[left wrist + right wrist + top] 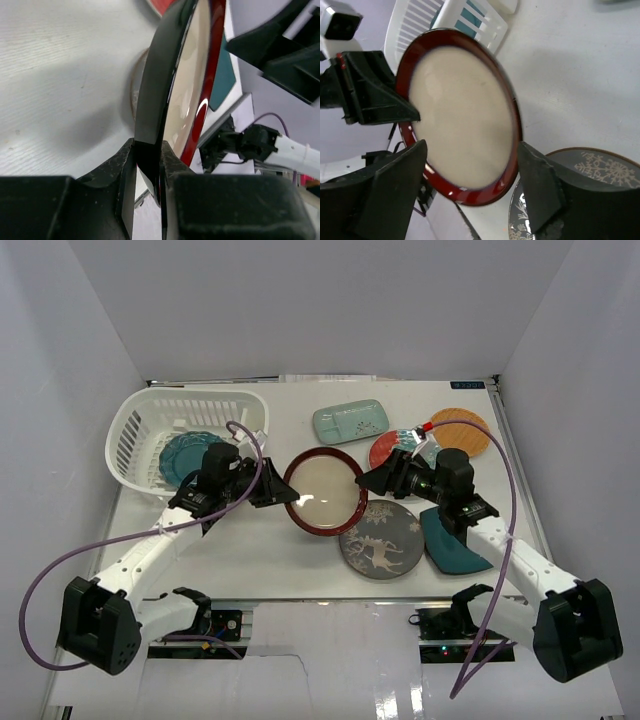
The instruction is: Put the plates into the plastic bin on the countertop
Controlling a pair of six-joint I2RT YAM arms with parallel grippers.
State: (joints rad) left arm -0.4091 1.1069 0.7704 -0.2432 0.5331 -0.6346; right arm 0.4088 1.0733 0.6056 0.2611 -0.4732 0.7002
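Obliquely tilted red-rimmed plate [325, 490], left gripper [288, 494] tight on rim; right gripper [364, 480] spread.

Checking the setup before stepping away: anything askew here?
Only the red-rimmed cream plate: the left pincer pinches its rim, holding it tilted, unlike the grey patterned plate lying flat. No damage shows.
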